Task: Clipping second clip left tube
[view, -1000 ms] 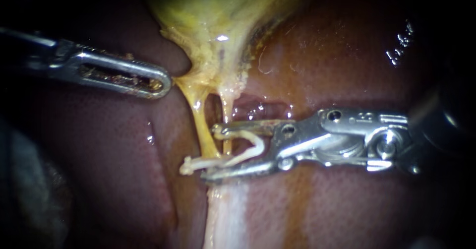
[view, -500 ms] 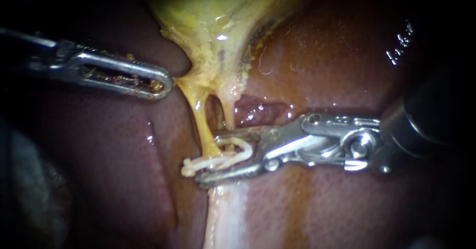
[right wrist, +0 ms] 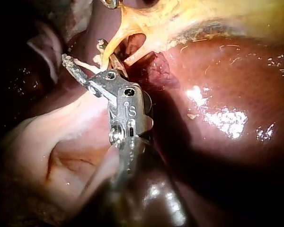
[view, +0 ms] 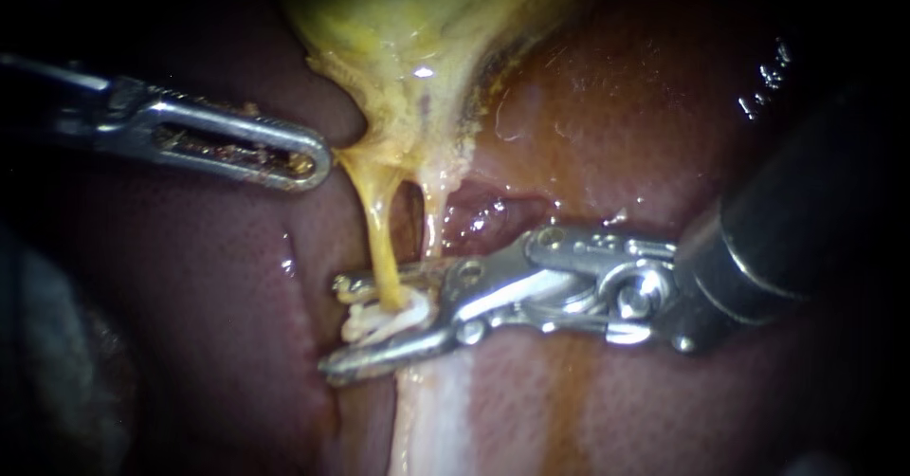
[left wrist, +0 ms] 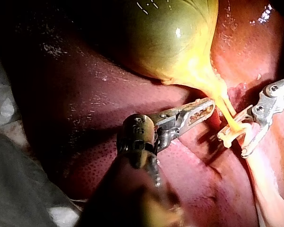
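Silver right instrument (view: 336, 329): jaws still open around white plastic clip (view: 389, 320) | clip astride thin yellow left tube (view: 377, 234), just left of paler right tube (view: 434, 215) | best: close squarely, fully, sparing that neighbour.

The left tube (view: 379, 234) and right tube (view: 432, 215) run down from the gallbladder (view: 417, 30), over the liver (view: 664, 106). The left instrument (view: 313, 158) lies left of them. The right instrument's (view: 337, 329) jaws hold a clip (view: 384, 322) on the left tube.

Two instruments work here: left instrument (view: 318, 165) and right instrument (view: 334, 329). One gallbladder (view: 408, 49), one liver (view: 616, 106). Two tubes: left tube (view: 379, 239), right tube (view: 431, 220). One white clip (view: 379, 322), possibly two bunched together.
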`<control>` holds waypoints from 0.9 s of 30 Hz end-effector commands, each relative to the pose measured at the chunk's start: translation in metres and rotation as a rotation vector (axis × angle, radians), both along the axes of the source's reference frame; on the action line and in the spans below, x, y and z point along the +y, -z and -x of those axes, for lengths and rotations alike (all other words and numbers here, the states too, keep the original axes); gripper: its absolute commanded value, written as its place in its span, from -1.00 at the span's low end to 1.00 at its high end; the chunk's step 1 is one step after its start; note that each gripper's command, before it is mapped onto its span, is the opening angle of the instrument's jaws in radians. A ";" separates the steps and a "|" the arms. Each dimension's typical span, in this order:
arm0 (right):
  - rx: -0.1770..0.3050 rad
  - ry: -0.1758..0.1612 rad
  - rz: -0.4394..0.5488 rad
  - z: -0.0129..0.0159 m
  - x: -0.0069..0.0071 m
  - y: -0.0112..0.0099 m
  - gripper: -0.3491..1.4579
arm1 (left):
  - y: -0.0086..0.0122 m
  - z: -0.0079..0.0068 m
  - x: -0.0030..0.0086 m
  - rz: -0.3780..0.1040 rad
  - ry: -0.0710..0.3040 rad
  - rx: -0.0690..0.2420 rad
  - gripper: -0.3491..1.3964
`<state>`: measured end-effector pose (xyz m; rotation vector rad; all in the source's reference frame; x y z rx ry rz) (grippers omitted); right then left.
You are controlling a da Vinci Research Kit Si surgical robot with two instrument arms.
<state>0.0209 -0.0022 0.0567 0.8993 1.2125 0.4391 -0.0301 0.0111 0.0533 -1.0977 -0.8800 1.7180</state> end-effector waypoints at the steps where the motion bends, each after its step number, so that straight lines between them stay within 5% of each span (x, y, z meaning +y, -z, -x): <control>1: 0.007 -0.003 -0.004 0.0001 0.0002 0.0006 -0.06 | 0.0000 0.0000 0.0000 0.000 0.000 0.000 -1.00; 8: 0.040 -0.001 -0.025 0.0009 0.0002 0.0040 -0.08 | 0.0000 0.0000 0.0000 0.000 -0.001 0.000 -1.00; 15: 0.040 0.003 -0.031 0.0014 0.0004 0.0038 -0.16 | 0.0000 0.0000 0.0000 0.000 -0.001 0.000 -1.00; 27: 0.021 0.008 -0.092 0.0025 0.0004 0.0036 -0.82 | -0.0001 -0.0001 0.0000 0.000 -0.001 -0.001 -1.00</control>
